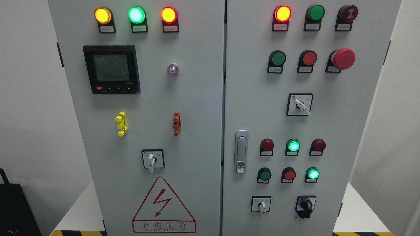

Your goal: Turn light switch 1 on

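Note:
A grey electrical cabinet (197, 98) with two doors fills the head view. The left door carries a white rotary switch (151, 160) with its handle pointing down, a lit yellow lamp (103, 15), a lit green lamp (136, 14) and a lit red lamp (169, 14). The right door carries a white rotary switch (302, 105) turned to the lower right, another white rotary switch (262, 206) near the bottom and a black rotary switch (306, 205). Which one is switch 1 I cannot tell; the labels are too small. Neither hand is in view.
A digital meter (111, 68) sits at the upper left. A red emergency stop button (343, 59) juts out at the upper right. A door latch handle (241, 151) is near the middle seam. A high-voltage warning triangle (163, 206) is at the bottom. A black bag (13, 209) is at the lower left.

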Motion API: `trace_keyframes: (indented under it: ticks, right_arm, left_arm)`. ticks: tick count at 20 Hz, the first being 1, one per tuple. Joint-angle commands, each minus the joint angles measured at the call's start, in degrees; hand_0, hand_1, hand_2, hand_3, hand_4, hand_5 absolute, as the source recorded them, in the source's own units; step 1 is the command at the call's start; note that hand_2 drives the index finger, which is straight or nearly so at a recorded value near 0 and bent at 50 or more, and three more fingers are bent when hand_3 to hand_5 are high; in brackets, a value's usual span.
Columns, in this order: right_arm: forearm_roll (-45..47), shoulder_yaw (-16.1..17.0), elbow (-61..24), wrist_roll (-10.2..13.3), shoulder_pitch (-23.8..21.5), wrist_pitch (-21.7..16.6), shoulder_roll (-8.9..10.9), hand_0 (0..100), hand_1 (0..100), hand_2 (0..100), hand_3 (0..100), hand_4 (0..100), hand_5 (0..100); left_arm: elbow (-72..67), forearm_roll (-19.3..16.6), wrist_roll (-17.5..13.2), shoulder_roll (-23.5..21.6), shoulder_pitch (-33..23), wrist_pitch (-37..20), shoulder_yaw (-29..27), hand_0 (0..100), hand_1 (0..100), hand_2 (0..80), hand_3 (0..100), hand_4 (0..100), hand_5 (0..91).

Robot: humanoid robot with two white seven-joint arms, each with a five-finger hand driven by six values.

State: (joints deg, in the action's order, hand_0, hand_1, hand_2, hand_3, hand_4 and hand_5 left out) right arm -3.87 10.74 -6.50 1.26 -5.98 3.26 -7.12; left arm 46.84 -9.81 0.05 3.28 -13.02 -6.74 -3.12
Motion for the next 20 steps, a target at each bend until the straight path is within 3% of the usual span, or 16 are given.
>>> trace_keyframes:
  ticks: [1,2,4,7,20]
  right_arm:
    - [0.0,0.0,0.0,0.0,0.0,0.0,0.00,0,0,0,0,0,0]
    - [0.0,0.1,0.0,0.0,0.0,0.0,0.00,0,0,0,0,0,0]
    - [0.0,0.0,0.0,0.0,0.0,0.0,0.00,0,0,0,0,0,0]
    - [0.0,0.0,0.0,0.0,0.0,0.0,0.00,0,0,0,0,0,0]
    - [0.0,0.0,0.0,0.0,0.0,0.0,0.00,0,0,0,0,0,0]
  left_arm:
    - [23.5,0.1,-1.0,-0.3,0.1,-1.7,-1.0,36,18,1.2,22,39,1.0]
    - [24.7,0.1,-1.2,-0.3,0.0,-3.5,-1.0,36,19,2.3,23,40,2.7]
    - [26.3,0.1,-1.3,-0.3,0.1,-7.9,-1.0,36,25,13.9,35,51,14.7]
    - [28.9,0.1,-1.1,0.0,0.1,-10.0,-0.9,35,29,23.3,42,58,21.2]
    - [46.1,0.2,-0.6,-0.6,-0.9,-10.2,0.4,34,39,36.2,55,68,34.7]
